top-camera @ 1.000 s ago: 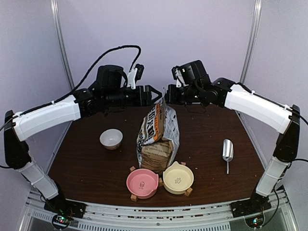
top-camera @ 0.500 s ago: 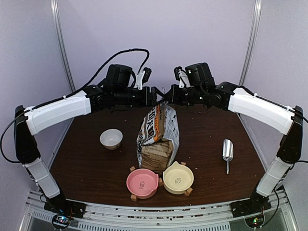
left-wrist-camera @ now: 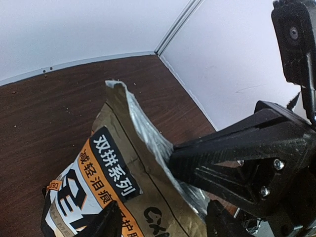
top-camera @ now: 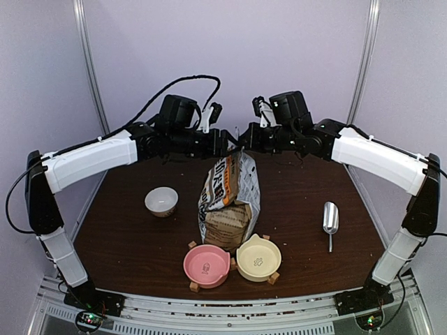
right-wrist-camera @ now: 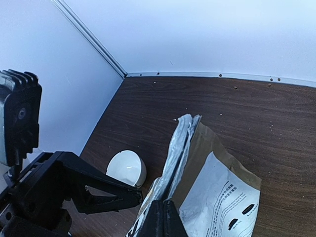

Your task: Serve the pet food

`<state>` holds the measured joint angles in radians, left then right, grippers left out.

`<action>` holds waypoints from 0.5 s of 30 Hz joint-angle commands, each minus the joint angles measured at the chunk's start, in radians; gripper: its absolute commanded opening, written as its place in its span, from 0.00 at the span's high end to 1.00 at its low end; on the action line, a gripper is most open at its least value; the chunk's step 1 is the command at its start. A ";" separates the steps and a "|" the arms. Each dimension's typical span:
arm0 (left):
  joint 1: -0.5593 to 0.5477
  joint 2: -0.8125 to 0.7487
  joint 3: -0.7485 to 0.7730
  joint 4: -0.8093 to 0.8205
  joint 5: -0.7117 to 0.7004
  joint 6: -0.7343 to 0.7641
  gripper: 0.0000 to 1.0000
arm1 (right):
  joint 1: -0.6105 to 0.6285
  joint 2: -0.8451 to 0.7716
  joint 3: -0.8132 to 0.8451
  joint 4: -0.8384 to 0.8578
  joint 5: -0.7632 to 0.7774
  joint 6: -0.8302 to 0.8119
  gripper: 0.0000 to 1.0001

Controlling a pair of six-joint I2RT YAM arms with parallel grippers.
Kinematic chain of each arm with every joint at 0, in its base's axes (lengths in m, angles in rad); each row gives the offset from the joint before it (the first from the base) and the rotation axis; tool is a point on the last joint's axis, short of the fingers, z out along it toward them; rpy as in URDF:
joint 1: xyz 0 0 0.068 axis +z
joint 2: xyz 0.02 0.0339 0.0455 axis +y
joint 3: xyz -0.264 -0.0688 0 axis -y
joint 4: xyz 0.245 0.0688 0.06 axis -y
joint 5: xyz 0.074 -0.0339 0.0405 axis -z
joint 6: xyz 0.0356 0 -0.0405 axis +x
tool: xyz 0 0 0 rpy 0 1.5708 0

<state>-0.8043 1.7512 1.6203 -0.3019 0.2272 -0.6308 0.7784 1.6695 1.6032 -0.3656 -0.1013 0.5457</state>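
The brown-and-white paper bag stands upright mid-table; the pet food is hidden, no kibble shows. My right gripper is shut on the bag's silver-lined top edge, its closed fingertips pinching it from the right. My left gripper is open at the top from the left. In the left wrist view its fingers stand apart on either side of the bag's printed face, just short of the right gripper.
A white bowl sits left of the bag. A pink bowl and a cream bowl rest on wooden stands in front of it. A metal scoop lies to the right. Walls close off the back.
My left arm has swung right and down toward the bag's top, ending close to the right gripper, and its jaws have narrowed a little. The right gripper has kept its pinch.
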 commanded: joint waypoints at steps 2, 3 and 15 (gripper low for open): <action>0.011 0.029 0.041 -0.022 -0.047 0.013 0.45 | 0.004 -0.053 -0.010 0.007 -0.047 -0.019 1.00; 0.011 0.035 0.049 -0.030 -0.044 0.014 0.47 | 0.004 -0.054 -0.010 0.007 -0.050 -0.018 1.00; 0.020 0.077 0.078 0.013 0.054 0.001 0.49 | 0.005 -0.058 -0.013 -0.020 -0.083 -0.080 1.00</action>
<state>-0.7940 1.7973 1.6806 -0.3145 0.2337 -0.6277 0.7734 1.6619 1.5970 -0.3687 -0.1223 0.5011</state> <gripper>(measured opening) 0.482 0.014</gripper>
